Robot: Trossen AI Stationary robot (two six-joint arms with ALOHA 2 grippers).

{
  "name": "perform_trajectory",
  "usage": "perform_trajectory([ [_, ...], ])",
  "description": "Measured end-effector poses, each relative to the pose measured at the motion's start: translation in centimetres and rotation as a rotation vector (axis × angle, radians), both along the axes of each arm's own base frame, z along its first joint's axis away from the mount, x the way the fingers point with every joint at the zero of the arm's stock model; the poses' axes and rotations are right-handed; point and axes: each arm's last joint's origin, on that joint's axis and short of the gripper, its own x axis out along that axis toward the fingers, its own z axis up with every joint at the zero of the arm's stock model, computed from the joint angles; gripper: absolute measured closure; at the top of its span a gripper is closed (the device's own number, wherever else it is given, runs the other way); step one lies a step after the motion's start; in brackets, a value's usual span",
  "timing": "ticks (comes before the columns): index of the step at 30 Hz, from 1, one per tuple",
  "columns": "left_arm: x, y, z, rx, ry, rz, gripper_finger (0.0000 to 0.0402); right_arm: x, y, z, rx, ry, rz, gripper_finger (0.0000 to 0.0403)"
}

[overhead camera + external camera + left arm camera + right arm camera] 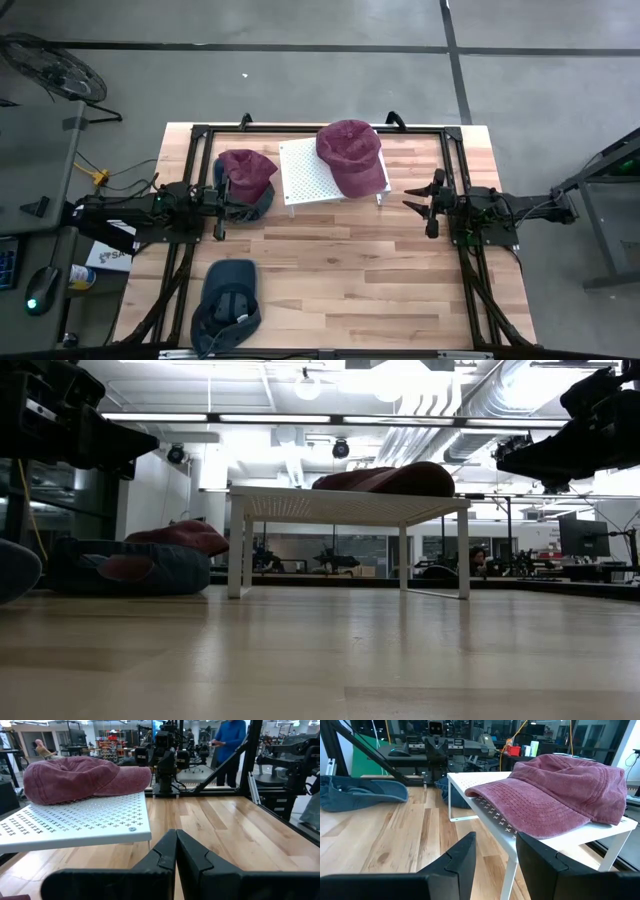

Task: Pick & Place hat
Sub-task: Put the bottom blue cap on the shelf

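progress: one maroon hat [350, 155] already sits on the white perforated stand [300, 180], brim pointing to the front; judged as one placement done
remaining: a second maroon hat [246, 170] rests on top of a blue denim hat [250, 205] on the table [350, 270] just left of the stand; another dark blue hat [226, 300] lies near the front left corner; likely still to be moved, though the task does not say how many
left gripper [218, 203]: fingers pressed together, holding nothing, hovering at the edge of the hat pile beside the stand
right gripper [418, 197]: fingers apart, empty, right of the stand and pointing at the placed hat
hat count: four in all, two maroon, two blue
stand count: one
arms: two, neither carrying anything
background: a person in a blue top [230, 740] stands beyond the table
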Motion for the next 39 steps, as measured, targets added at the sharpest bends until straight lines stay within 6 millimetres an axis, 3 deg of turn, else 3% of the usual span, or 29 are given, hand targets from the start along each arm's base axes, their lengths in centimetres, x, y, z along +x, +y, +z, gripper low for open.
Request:
perform_trajectory([
  [19,0.0,0.0,0.0,-0.011,0.0,-0.001,0.0394,0.0,0.0,0.0,0.0,0.0,0.0,0.027],
  [27,-0.1,-0.1,0.3,-0.229,0.004,-0.038,0.0394,0.0,0.0,0.0,0.0,0.0,0.0,0.0269],
  [39,-1.2,-0.3,1.5,-0.567,0.238,-0.063,0.0394,0.0,0.0,0.0,0.0,0.0,0.0,0.0269],
])
